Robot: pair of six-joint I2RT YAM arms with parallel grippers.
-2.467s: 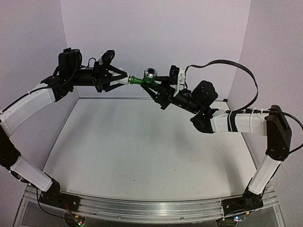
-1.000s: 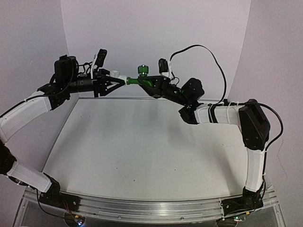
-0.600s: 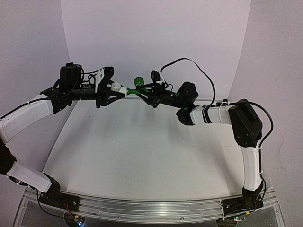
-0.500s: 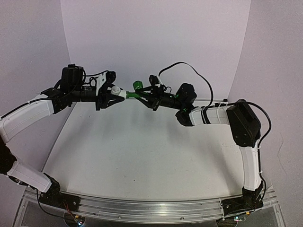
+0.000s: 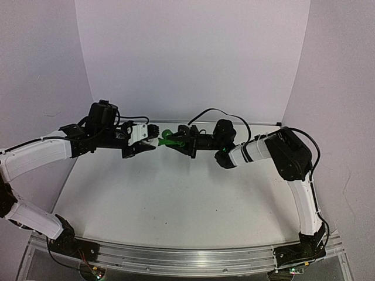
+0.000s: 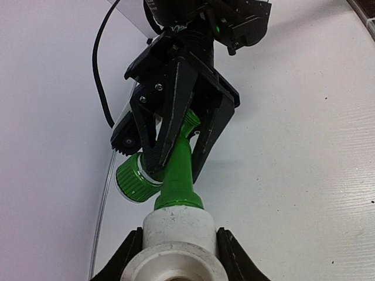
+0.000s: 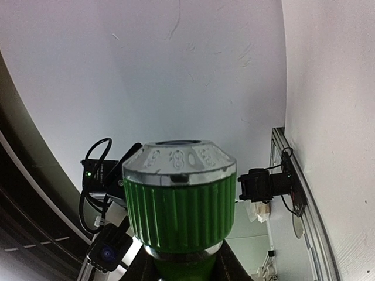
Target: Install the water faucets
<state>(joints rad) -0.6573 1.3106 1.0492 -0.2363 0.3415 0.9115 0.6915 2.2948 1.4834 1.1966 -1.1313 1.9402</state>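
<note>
The green tap (image 5: pixel 170 139) and the white pipe fitting (image 5: pixel 153 142) are joined end to end in the air above the far middle of the table. My left gripper (image 5: pixel 149 143) is shut on the fitting from the left. My right gripper (image 5: pixel 179 143) is shut on the tap from the right. In the left wrist view the fitting (image 6: pixel 176 233) sits between my left fingers (image 6: pixel 130 257), with the tap's stem (image 6: pixel 179 175) pushed into it, the round knob (image 6: pixel 132 181) to the left and the right gripper's fingers (image 6: pixel 176 102) clamping the tap. The knob (image 7: pixel 179 196) stands large in the right wrist view.
The white table (image 5: pixel 176 193) lies below both grippers, with lilac walls (image 5: pixel 193 58) behind and to both sides. An aluminium rail (image 5: pixel 176 254) with the arm bases runs along the near edge. The right arm's black cable (image 5: pixel 217 114) loops above its wrist.
Both arms have come down and nearer with the joined tap and fitting still held between them. The right wrist has turned, so the tap's knob has swung round.
</note>
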